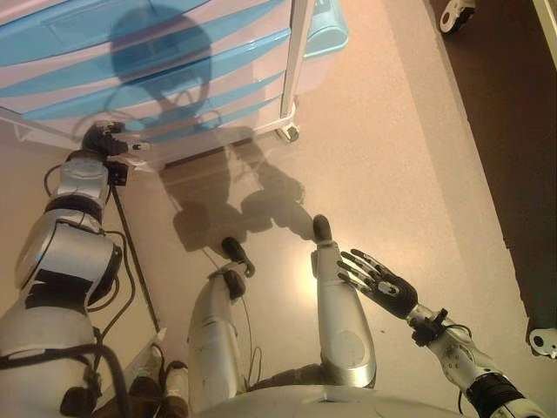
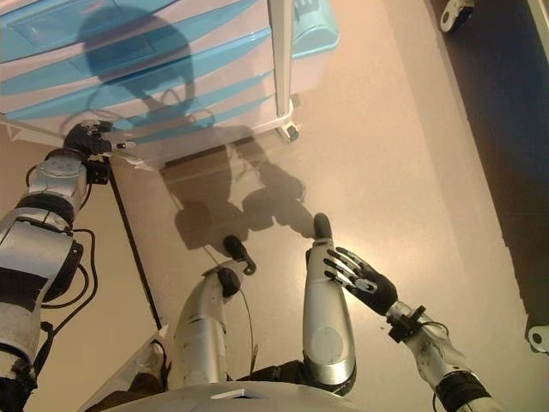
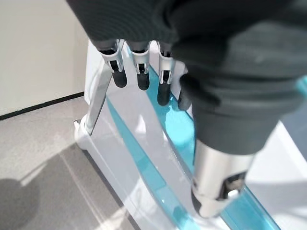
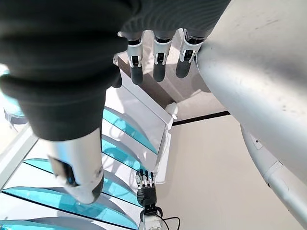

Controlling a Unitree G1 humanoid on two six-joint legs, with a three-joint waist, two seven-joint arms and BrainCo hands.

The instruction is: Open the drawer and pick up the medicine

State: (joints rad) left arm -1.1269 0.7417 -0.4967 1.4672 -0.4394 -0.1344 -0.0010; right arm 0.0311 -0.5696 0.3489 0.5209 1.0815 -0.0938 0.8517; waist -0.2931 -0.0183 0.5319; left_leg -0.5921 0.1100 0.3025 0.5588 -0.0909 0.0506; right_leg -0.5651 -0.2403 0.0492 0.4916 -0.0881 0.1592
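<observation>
A white drawer cabinet (image 1: 174, 70) with several translucent blue drawers stands on the floor at the upper left, all drawers closed. My left hand (image 1: 104, 139) reaches its lower left corner. In the left wrist view its fingers (image 3: 139, 72) are straight, with dark tips just at the front of a blue drawer (image 3: 177, 129) and curled round nothing. My right hand (image 1: 383, 283) hangs low on the right, far from the cabinet, fingers spread and empty. No medicine shows in any view.
The cabinet stands on casters (image 1: 287, 133). A light blue bin (image 1: 326, 35) sits behind its right side. A dark floor strip (image 1: 513, 131) runs down the right, with a wheel (image 1: 457, 16) at the top and another (image 1: 544, 341) lower down.
</observation>
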